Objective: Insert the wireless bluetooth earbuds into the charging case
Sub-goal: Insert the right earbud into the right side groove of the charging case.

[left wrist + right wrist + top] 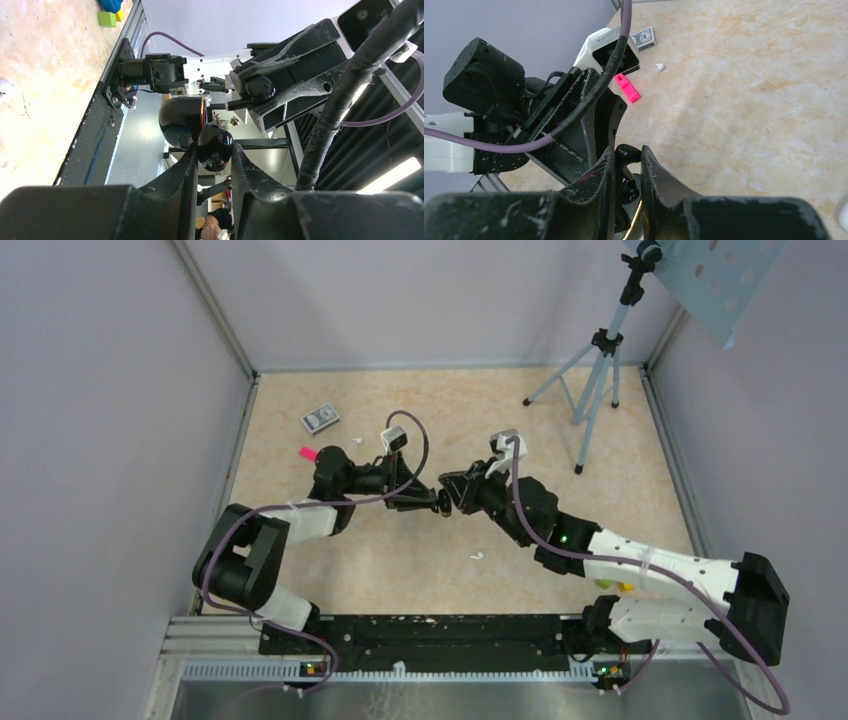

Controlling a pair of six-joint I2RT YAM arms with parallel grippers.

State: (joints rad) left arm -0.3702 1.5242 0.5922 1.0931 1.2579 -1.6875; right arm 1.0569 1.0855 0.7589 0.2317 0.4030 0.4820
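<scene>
Both arms meet above the middle of the table. My left gripper [430, 502] is shut on the glossy black charging case [215, 148]; its open lid [182, 120] stands beside it. My right gripper [460, 494] is shut on a black earbud [626, 153], held right at the case's pale, gold-rimmed inside [639, 212]. In the left wrist view the same earbud [259, 88] sits between the right fingers, its stem pointing at the case. A white earbud [477, 555] lies on the table near the right arm, another [358, 440] farther back.
A small patterned box [320, 419] and a pink piece [307, 452] lie at the back left. A tripod [592, 380] stands at the back right. Green [106, 19] and blue blocks sit near the table's front rail [440, 630].
</scene>
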